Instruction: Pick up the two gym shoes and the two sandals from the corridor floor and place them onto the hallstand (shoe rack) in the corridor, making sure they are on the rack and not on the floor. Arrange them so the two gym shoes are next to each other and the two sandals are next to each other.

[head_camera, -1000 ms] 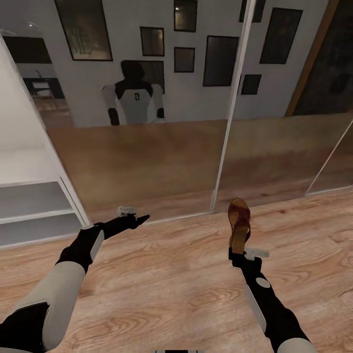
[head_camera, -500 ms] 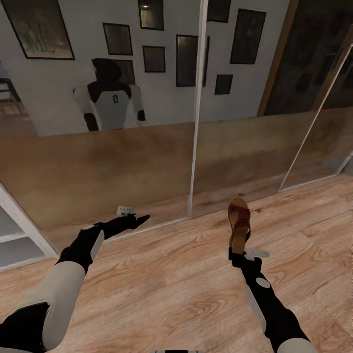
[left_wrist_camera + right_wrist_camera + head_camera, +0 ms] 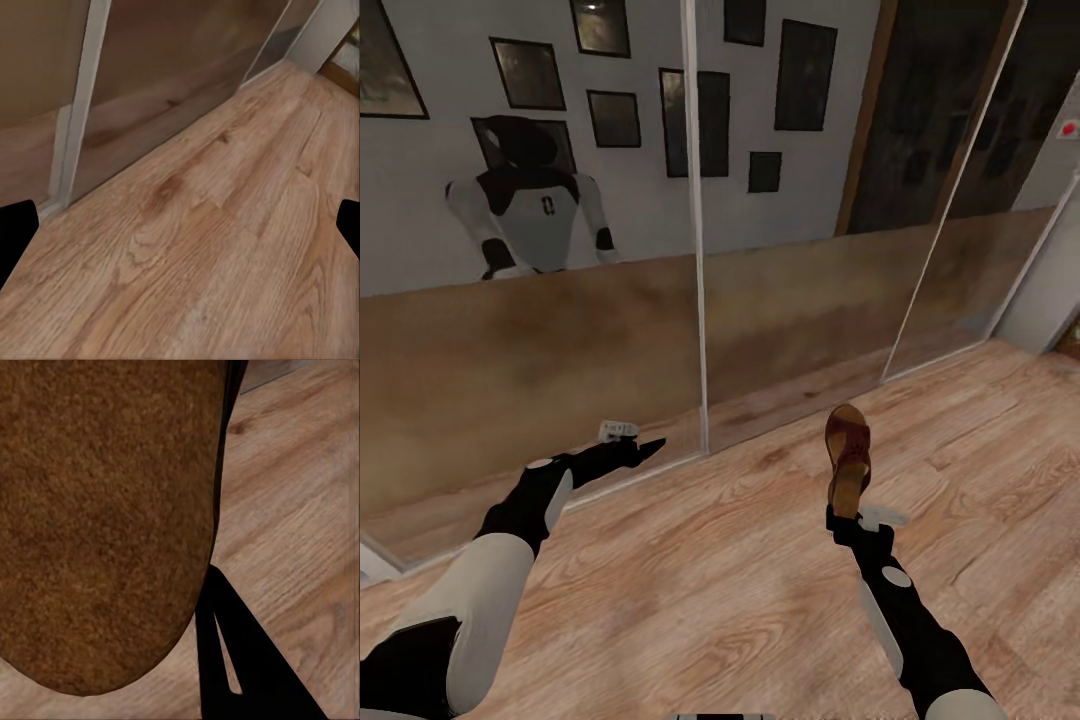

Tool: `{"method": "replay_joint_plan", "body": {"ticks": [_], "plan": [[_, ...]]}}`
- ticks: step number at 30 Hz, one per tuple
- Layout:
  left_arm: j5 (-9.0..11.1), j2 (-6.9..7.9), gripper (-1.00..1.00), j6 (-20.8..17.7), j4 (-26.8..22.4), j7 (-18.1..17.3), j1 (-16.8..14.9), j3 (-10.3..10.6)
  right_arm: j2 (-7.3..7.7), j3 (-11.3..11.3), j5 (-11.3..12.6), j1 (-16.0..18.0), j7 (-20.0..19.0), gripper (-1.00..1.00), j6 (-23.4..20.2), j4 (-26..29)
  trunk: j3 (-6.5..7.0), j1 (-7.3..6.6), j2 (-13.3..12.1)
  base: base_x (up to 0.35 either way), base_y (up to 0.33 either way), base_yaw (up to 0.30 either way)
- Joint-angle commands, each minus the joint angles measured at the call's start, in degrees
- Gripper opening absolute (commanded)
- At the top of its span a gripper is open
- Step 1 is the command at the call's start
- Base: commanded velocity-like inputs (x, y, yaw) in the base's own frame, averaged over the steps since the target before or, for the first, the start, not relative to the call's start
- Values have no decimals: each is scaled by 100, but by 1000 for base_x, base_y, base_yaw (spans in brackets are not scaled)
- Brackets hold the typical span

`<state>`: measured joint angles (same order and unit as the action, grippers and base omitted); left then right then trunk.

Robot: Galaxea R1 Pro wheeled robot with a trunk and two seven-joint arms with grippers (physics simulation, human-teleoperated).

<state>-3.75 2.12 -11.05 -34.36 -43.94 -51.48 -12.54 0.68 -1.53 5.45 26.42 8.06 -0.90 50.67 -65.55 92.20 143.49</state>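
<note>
Holding one brown sandal clamped in the right gripper, above the corridor floor, near the mirrored sliding doors; left gripper spread apart, empty.

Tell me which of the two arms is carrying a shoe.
The right gripper holds a brown sandal by its heel, toe pointing toward the mirrored doors. The left gripper holds nothing, its fingers apart.
</note>
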Motion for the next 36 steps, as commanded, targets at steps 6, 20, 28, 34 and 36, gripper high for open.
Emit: {"method": "replay_joint_plan", "body": {"ticks": [6,20,28,34,36], "plan": [[-38,-3,100,-46,-10,-44,-2,-45,2,12,71,3,23,-100,-7,8,-5,-1,2,3,-2,-253],[-38,-5,100,-46,-10,-44,-2,-38,2,11,71,3,23,-100,-7,13,-5,-1,2,99,0,-253],[-38,-9,100,-46,-10,-44,-2,-38,3,4,71,3,27,-100,-7,17,-5,-1,2,341,0,-252],[-38,-8,100,-46,-10,-44,-2,-38,7,4,71,3,23,-100,-7,22,-5,-1,2,348,0,-68],[-38,-6,100,-46,-10,-44,-4,-38,6,4,71,3,22,-100,-7,22,-4,-1,2,348,0,-68]]}}
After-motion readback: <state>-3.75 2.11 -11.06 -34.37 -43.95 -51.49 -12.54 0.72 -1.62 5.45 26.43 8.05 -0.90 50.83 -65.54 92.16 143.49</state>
